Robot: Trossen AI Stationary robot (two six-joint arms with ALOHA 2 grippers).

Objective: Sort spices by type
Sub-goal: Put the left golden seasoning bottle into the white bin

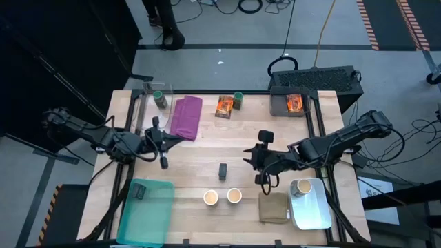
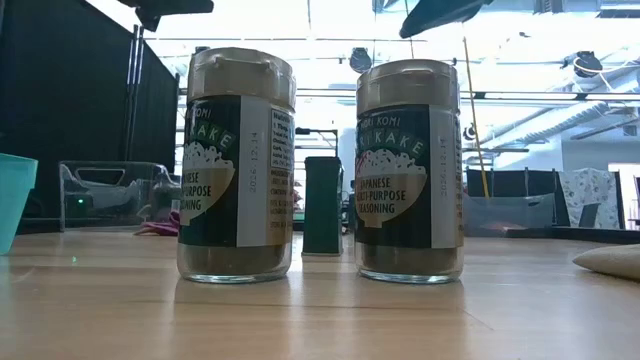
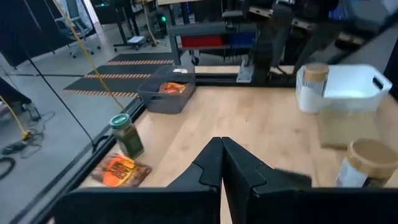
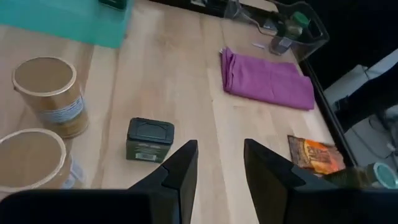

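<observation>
Two tan-topped cups (image 1: 211,198) (image 1: 233,196) stand near the table's front, and a dark block (image 1: 223,170) stands just behind them. At the far edge an orange packet (image 1: 224,105) lies beside a green-lidded jar (image 1: 238,100). My right gripper (image 1: 248,160) hangs open above the table just right of the block, with nothing between its fingers (image 4: 180,165). My left gripper (image 1: 178,138) is shut and empty, raised by the purple cloth (image 1: 186,116), pointing toward the table's right.
A teal tray (image 1: 155,220) at front left holds a dark block (image 1: 138,191). A white bin (image 1: 313,210) at front right holds a tan-topped cup (image 1: 301,187). A grey bin (image 1: 279,103) holds an orange packet (image 1: 294,103). A clear box holds a green-lidded jar (image 1: 160,98). An olive cloth (image 1: 273,207) lies front right.
</observation>
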